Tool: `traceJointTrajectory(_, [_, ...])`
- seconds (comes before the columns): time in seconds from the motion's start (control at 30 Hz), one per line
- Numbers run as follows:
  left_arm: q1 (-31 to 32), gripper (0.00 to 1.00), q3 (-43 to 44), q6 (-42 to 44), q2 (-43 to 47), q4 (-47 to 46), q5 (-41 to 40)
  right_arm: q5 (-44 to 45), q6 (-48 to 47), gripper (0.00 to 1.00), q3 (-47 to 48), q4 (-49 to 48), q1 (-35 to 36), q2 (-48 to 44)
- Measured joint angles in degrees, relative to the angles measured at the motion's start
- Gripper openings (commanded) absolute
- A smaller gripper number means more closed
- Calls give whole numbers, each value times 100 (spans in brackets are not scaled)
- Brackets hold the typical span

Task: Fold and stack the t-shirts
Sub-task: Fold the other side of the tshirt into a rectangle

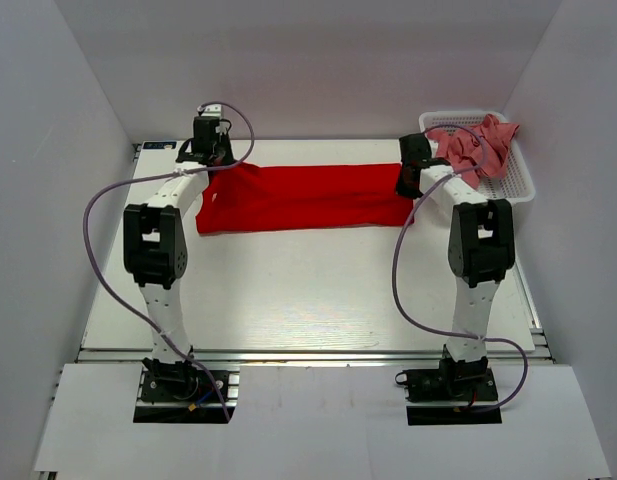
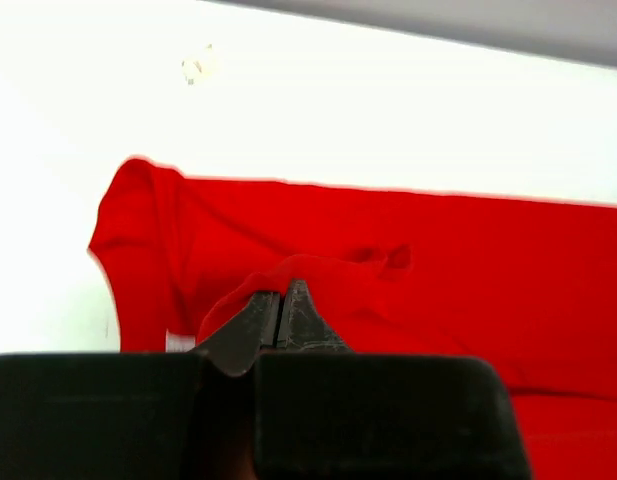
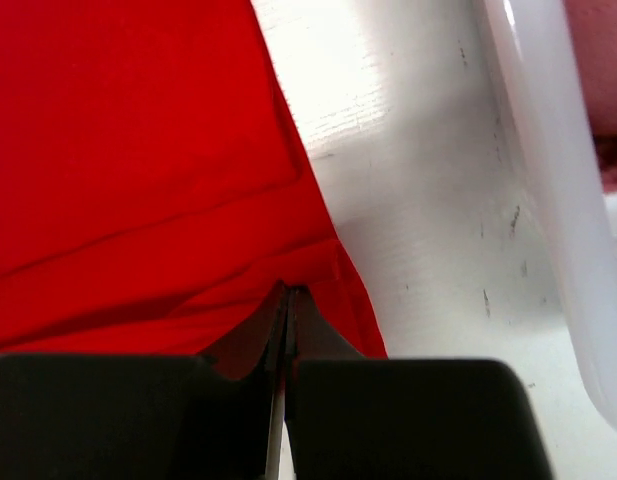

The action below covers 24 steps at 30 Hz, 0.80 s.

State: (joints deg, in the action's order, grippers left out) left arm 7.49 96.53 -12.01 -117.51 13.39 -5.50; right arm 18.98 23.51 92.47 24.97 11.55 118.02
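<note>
A bright red t-shirt (image 1: 303,198) lies as a long flat band across the far half of the table. My left gripper (image 1: 210,158) is shut on the shirt's left end; in the left wrist view a raised red fold (image 2: 318,272) drapes over the closed tips (image 2: 283,292). My right gripper (image 1: 408,186) is shut on the shirt's right edge, and the right wrist view shows the hem (image 3: 328,262) pinched at the closed tips (image 3: 290,292). Salmon pink t-shirts (image 1: 476,146) lie crumpled in the basket at the far right.
The white mesh basket (image 1: 518,186) stands at the table's far right corner, its rim (image 3: 548,180) close beside my right gripper. White walls enclose the back and both sides. The bare white table (image 1: 308,290) stretches between the shirt and the arm bases.
</note>
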Motion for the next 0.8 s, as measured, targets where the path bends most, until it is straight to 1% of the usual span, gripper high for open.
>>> traceJointTrajectory(0.07, [-39,24,313,13,-343,-13,59,-57,-17,0,188,68,-33,188])
traceJointTrajectory(0.1, [-66,32,452,37,-496,-20,90,-94,-48,0,278,81,-48,271])
traceJointTrajectory(0.13, [-92,58,595,48,-664,-15,131,-125,-109,0,400,103,-61,369])
traceJointTrajectory(0.17, [-114,74,743,81,-824,11,153,-140,-162,12,527,118,-68,466])
traceJointTrajectory(0.2, [-136,99,905,83,-1001,57,164,-162,-201,25,643,142,-68,549])
traceJointTrajectory(0.23, [-155,100,1067,50,-1158,81,160,-199,-269,34,782,170,-70,634])
traceJointTrajectory(0.27, [-175,100,1279,-9,-1338,170,111,-236,-352,47,909,195,-72,706])
traceJointTrajectory(0.33, [-225,100,1650,-28,-1639,337,61,-299,-542,56,1088,205,-66,774])
traceJointTrajectory(0.37, [-251,100,1738,-55,-1716,389,46,-339,-608,62,1130,203,-66,774])
traceJointTrajectory(0.43, [-282,100,1764,-94,-1731,535,61,-452,-772,67,1204,177,-55,769])
traceJointTrajectory(0.5, [-319,100,1759,-114,-1685,546,118,-621,-914,75,1211,149,-37,756])
traceJointTrajectory(0.57, [-339,100,1652,-146,-1582,501,208,-828,-1067,80,1211,146,-9,745])
traceJointTrajectory(0.6, [-343,100,1534,-160,-1482,503,258,-931,-1156,85,1211,133,20,739])
traceJointTrajectory(0.73, [-289,100,835,-245,-957,494,518,-1204,-1421,90,1274,39,188,732])
traceJointTrajectory(0.8, [-238,100,380,-339,-664,479,767,-1303,-1493,90,1405,66,267,741])
